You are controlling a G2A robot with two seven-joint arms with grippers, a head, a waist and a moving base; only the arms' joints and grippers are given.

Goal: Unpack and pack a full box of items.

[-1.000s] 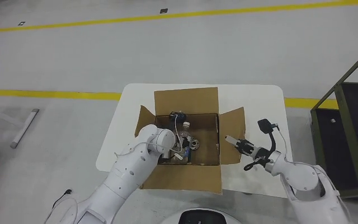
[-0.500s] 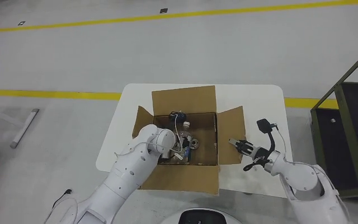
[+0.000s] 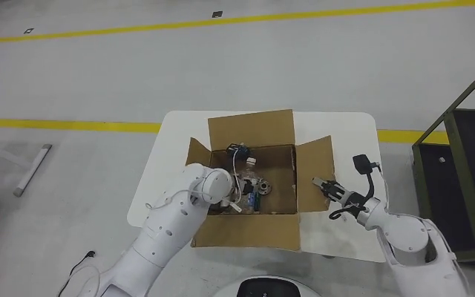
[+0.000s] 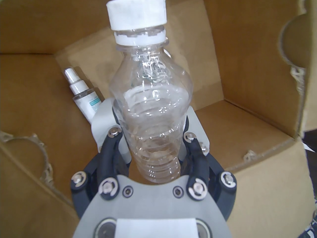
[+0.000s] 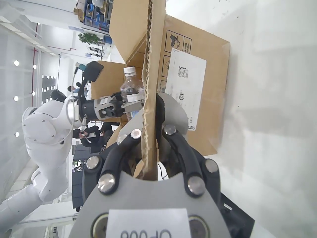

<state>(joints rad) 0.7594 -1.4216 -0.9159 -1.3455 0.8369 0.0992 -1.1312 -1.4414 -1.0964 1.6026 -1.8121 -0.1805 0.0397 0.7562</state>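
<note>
Though the left arm [image 3: 182, 219] hides much of the open brown cardboard box [image 3: 252, 130] from above, the left gripper [image 4: 151, 125] is clamped on a clear ribbed plastic bottle with a white cap [image 4: 153, 95], held over the box's interior. The right gripper [image 5: 151, 115] pinches the right flap [image 5: 152, 50], and the box has slid rightward on the white table [image 3: 341, 126] since a second ago.

I note grey floor [image 3: 111, 67] around the white table [image 3: 341, 126]; yellow line [image 3: 74, 125] behind it, second yellow line [image 3: 223, 21] farther beyond, dark rack [image 3: 445, 171] beside it.
</note>
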